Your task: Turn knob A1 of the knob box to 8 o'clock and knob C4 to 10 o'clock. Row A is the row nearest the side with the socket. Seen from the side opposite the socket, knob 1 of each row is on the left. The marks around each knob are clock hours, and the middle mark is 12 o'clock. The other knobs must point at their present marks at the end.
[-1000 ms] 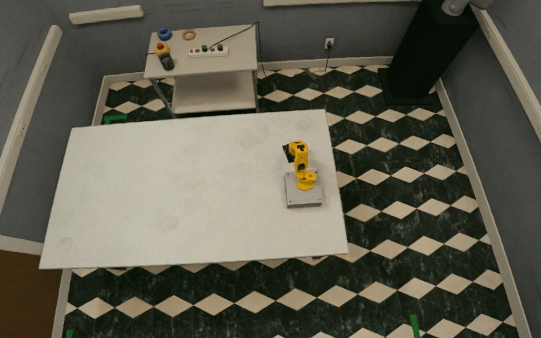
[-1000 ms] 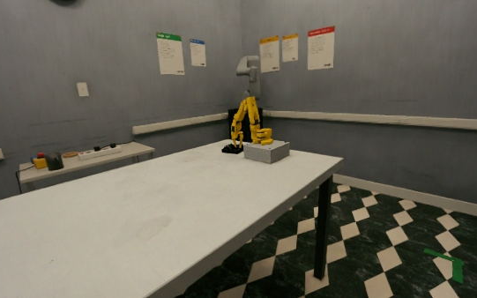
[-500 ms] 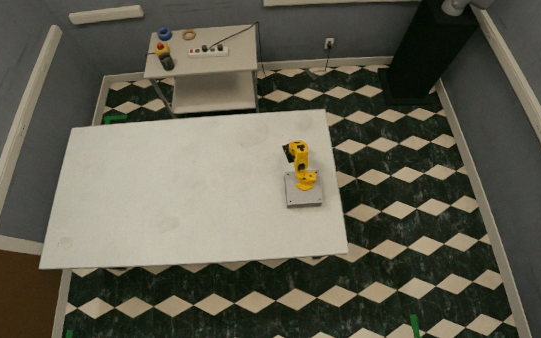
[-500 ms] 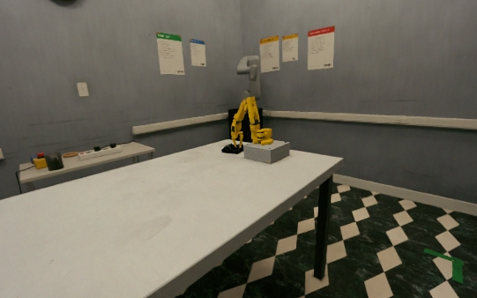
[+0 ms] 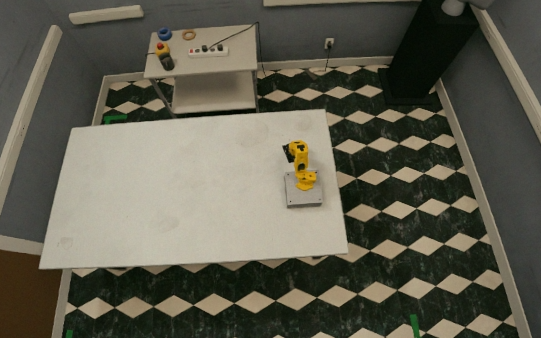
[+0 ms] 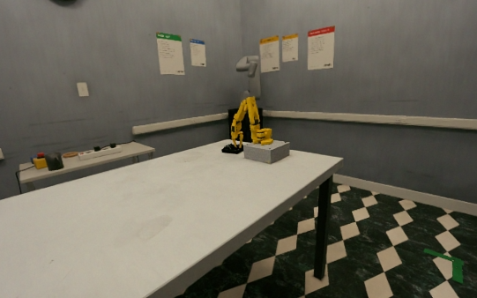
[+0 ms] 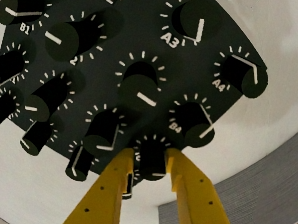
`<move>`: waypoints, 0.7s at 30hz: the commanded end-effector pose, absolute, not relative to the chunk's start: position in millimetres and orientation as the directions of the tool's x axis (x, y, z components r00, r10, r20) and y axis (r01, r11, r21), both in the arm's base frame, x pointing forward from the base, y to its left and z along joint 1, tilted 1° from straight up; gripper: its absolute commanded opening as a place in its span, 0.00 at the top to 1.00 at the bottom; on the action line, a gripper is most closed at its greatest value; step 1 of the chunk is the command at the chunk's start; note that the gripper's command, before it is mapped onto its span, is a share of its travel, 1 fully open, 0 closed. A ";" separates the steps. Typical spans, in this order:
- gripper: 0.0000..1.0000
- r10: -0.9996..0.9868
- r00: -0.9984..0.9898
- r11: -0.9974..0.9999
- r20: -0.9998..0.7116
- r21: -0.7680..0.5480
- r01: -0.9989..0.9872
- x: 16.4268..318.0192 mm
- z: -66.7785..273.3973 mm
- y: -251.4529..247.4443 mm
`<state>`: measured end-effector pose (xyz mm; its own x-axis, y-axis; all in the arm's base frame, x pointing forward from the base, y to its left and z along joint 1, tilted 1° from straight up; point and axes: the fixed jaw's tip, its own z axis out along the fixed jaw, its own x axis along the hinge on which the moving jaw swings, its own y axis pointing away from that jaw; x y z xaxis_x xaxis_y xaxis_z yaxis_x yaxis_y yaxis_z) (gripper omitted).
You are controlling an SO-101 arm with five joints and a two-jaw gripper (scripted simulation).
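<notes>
The black knob box (image 5: 287, 153) (image 6: 230, 149) (image 7: 129, 39) sits beside the arm's base. My gripper (image 6: 238, 145) (image 7: 150, 156) is down at the box, its two yellow fingertips either side of knob C4 (image 7: 152, 162). The fingers stand close to the knob, with a thin dark gap at the left one; no firm grip shows. C4's white line lies nearly level in the wrist view, but the fingers hide part of its marks. Knob B4 (image 7: 198, 135) and knob A4 (image 7: 254, 80) are up to the right. Knob A1 is outside the wrist view.
Knob B3 (image 7: 137, 90) and knob C3 (image 7: 101, 135) stand close by. Another knob (image 7: 128, 186) is partly hidden behind the left finger. The grey base block (image 5: 295, 198) (image 6: 266, 152) stands beside the box on the white table (image 5: 185, 185) (image 6: 150, 194).
</notes>
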<state>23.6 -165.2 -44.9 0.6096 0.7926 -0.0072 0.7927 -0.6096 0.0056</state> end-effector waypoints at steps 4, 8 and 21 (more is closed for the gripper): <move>0.93 0.792 0.610 -0.610 0.004 -0.003 0.792 22.6 -46.2 -161.6; 0.95 0.792 0.610 -0.610 0.004 -0.003 0.792 22.6 -46.2 -161.6; 0.99 0.792 0.610 -0.610 0.004 -0.003 0.792 22.6 -46.2 -161.6</move>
